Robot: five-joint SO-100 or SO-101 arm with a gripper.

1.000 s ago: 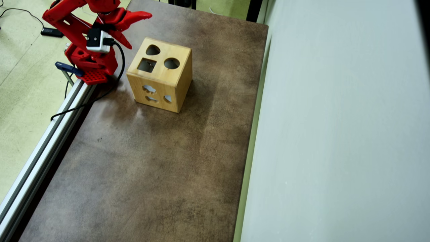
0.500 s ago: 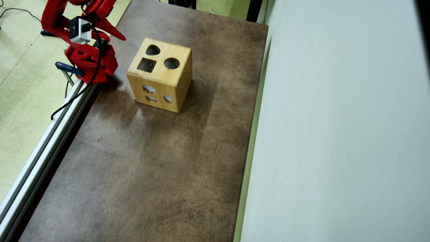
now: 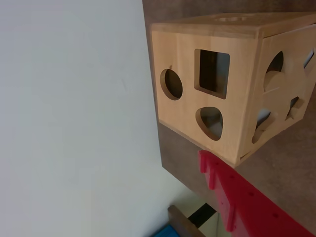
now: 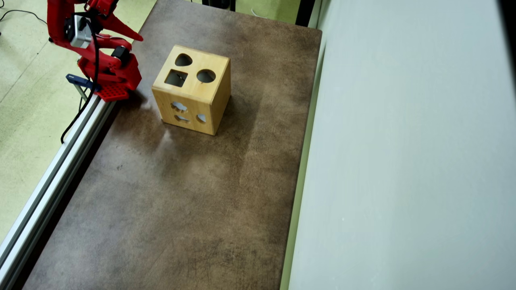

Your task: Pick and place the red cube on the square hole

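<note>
The square hole (image 4: 176,78) is showing as a dark cutout in the top face of the wooden box (image 4: 193,90), at the left of that face in the overhead view, with a round hole (image 4: 206,76) to its right and a rounded heart-like hole (image 4: 183,60) above it. In the wrist view the same square hole (image 3: 212,73) is lying between the round hole (image 3: 171,84) and the heart-like hole (image 3: 210,122). No red cube is showing in either view. The box is standing on the brown table (image 4: 181,193), near its far left part, with more cutouts on its side faces.

The pincer (image 4: 135,38) is hanging at the table's upper left corner, well apart from the box and holding nothing; one pointed red finger (image 4: 123,29) is aiming toward the box, and the jaws are wide apart. The red arm base (image 4: 111,78) is sitting at the table's left edge beside an aluminium rail (image 4: 48,185).
</note>
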